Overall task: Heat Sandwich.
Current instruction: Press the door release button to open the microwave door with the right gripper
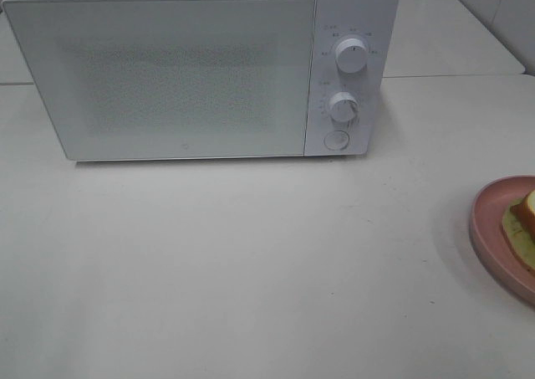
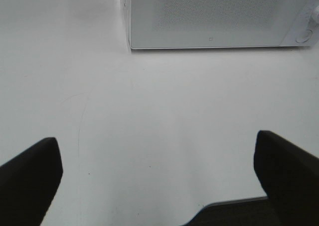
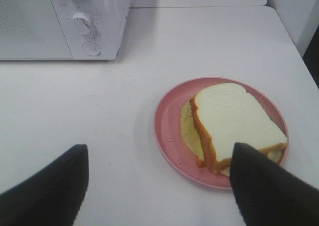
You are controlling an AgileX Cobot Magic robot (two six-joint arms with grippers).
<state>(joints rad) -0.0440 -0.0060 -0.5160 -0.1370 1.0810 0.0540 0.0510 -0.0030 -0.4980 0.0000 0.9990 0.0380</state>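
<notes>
Pink plate (image 3: 164, 136) sits on the white table (image 1: 251, 270), off to the right of the microwave (image 1: 355, 11). The sandwich (image 3: 234, 118) lies flat on the plate, well apart from the oven. My left gripper (image 2: 157, 141) has its fingers wide apart with only bare table below. My right gripper (image 3: 159, 150) has its fingers apart too, with nothing pinched between them (one finger hides a corner of the bread, so I can't tell if it touches). The microwave door (image 1: 167, 78) is shut, so I think it must be opened first. If I grab the plate by its thin rim and tip it, the sandwich could slide off. If I squeeze the bread, it may squash and fall apart.
</notes>
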